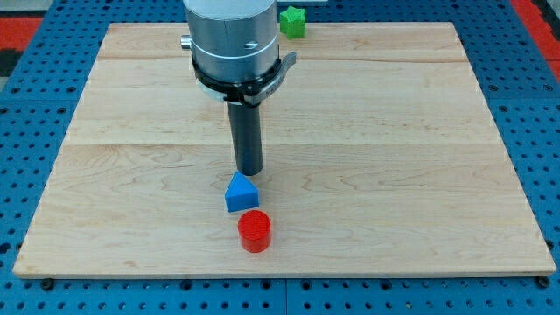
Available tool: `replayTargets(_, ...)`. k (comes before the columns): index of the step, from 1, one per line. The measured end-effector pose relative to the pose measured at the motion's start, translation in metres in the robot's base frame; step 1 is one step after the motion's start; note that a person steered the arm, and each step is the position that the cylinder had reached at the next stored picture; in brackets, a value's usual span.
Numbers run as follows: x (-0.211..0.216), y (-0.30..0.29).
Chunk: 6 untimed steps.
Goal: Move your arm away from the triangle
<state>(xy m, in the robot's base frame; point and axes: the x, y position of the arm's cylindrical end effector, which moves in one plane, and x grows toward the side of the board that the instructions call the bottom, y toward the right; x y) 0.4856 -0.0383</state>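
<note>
Camera view: my tip (250,171) stands just above the blue triangle (241,192), possibly touching.

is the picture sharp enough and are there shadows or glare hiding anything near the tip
Camera view: sharp throughout, lighting even and soft; only faint shadows beside the blue triangle and red cylinder; mild sheen on the arm's grey housing, no glare on the board; my tip shows clearly just above the triangle; the green block is in full view beside the housing.
</note>
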Motion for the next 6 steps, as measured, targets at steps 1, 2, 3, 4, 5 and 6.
replayTargets(1, 0.000, 0.028)
replayTargets(2, -0.037, 0.041)
replayTargets(3, -0.085, 0.069)
replayTargets(4, -0.142, 0.096)
replayTargets(5, -0.208, 0.117)
replayTargets(6, -0.275, 0.129)
